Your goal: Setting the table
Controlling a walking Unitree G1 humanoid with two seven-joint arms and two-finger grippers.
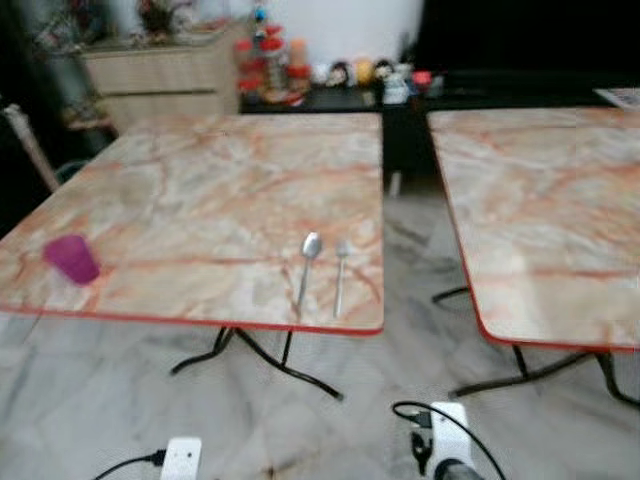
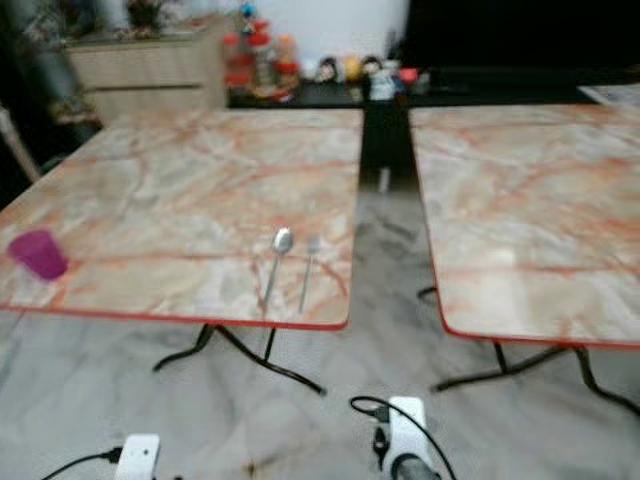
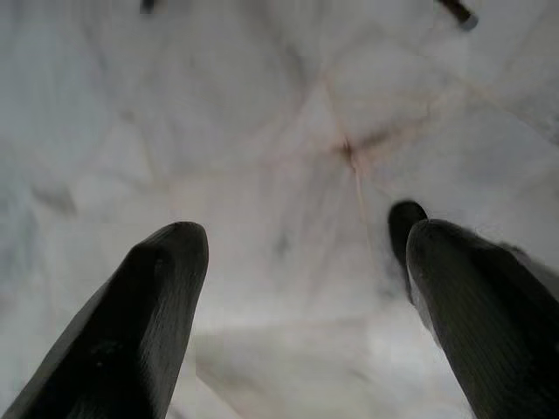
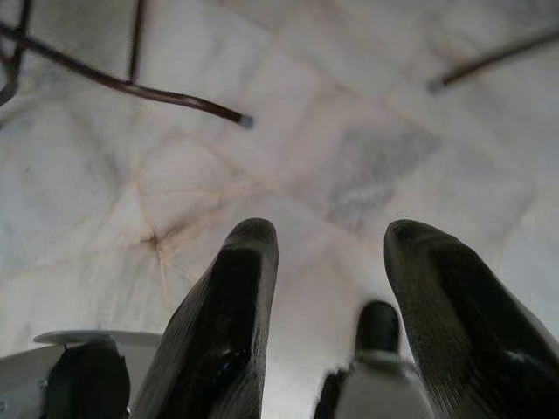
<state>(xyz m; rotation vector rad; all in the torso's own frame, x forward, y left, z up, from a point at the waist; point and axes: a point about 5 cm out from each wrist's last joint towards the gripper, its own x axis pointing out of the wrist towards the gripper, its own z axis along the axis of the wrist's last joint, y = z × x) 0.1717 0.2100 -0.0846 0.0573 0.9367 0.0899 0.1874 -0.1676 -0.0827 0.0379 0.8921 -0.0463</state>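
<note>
The shelf clutter (image 1: 340, 72) is a blur, and the right-hand table (image 1: 545, 210) is cut off.
</note>
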